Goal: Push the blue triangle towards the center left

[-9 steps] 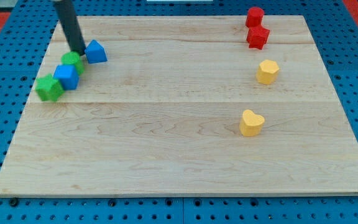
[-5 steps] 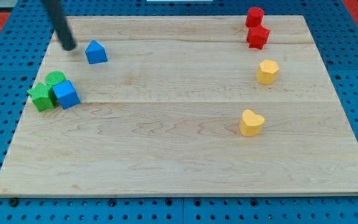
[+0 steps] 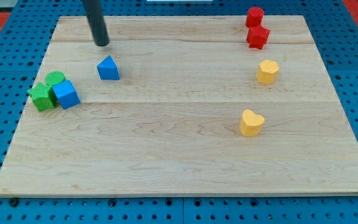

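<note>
The blue triangle [image 3: 108, 68] lies on the wooden board [image 3: 185, 155] in the upper left part. My tip [image 3: 102, 44] is just above it toward the view's top, slightly left, with a small gap between them. A blue cube [image 3: 65, 94], a green cylinder [image 3: 55, 78] and a green block [image 3: 41, 98] sit clustered at the board's left edge, left and below the triangle.
Two red blocks [image 3: 255, 16] [image 3: 258, 37] stand at the top right. A yellow block [image 3: 267, 71] is below them, and a yellow heart [image 3: 251, 122] lies further down at the right of centre.
My tip moved right along the top, from left of the blue triangle to above it. The triangle shifted right and down. Earlier, the green and blue cluster was pushed down-left.
</note>
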Robot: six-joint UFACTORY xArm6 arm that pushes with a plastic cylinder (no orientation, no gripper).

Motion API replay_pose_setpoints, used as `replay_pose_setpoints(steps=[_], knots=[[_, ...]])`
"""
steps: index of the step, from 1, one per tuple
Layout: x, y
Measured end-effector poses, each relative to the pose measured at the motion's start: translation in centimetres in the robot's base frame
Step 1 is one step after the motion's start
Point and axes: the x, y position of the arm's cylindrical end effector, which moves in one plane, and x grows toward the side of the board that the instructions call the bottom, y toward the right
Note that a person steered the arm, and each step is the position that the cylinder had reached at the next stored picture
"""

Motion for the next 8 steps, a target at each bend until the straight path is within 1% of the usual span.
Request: replay_pose_setpoints(steps=[1,2,3,4,6,7,8], knots=[[1.7,5.8],[5.0,4.5],[5.3,0.3],[5.3,-0.8],[5.2,-0.2],[5.1,1.4],[4.5,4.2]])
